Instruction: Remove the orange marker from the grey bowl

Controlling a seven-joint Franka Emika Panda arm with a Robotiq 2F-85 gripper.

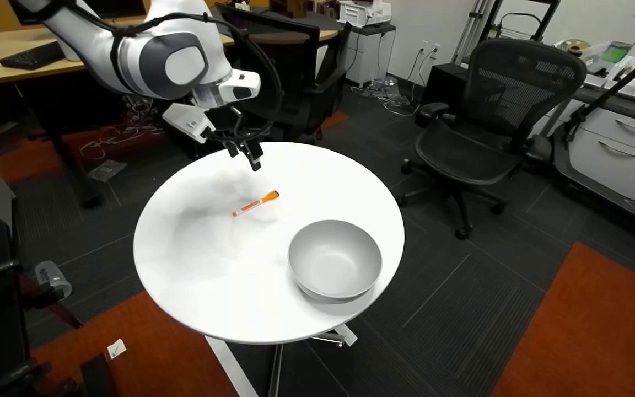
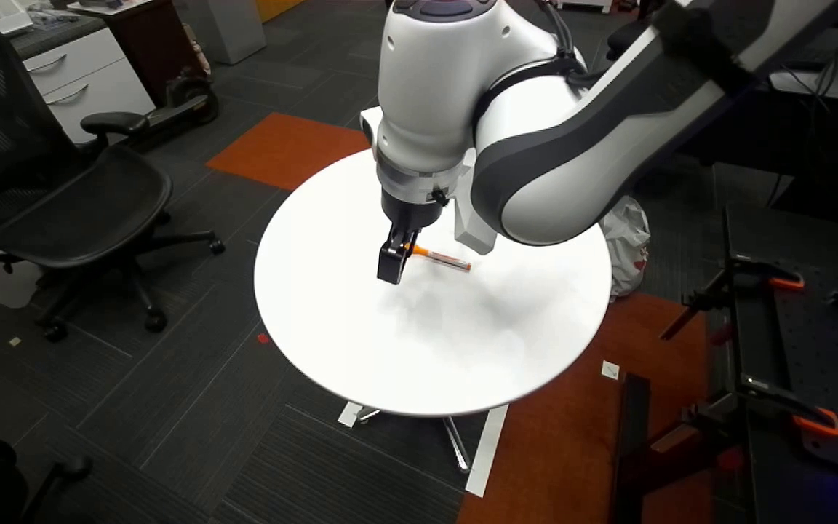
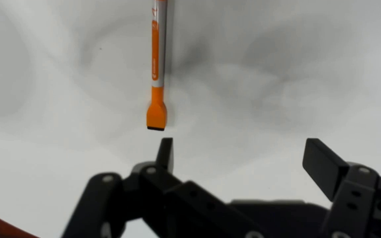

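The orange marker (image 1: 256,204) lies flat on the white table, outside the bowl. It also shows in an exterior view (image 2: 444,259), partly behind the gripper, and in the wrist view (image 3: 157,56), with its orange cap end near the left finger. The grey bowl (image 1: 335,263) stands upright on the table, apart from the marker, with nothing visible inside. The arm hides it in an exterior view. My gripper (image 1: 245,157) is open and empty above the table, near the marker's cap end. The wrist view (image 3: 239,142) shows its fingers wide apart, with the marker not between them.
The round white table (image 1: 202,292) has an edge all around. A black office chair (image 1: 477,127) stands beyond it. A desk with a keyboard (image 1: 33,55) is behind the arm. A dark bench with orange-tipped clamps (image 2: 790,349) stands beside the table.
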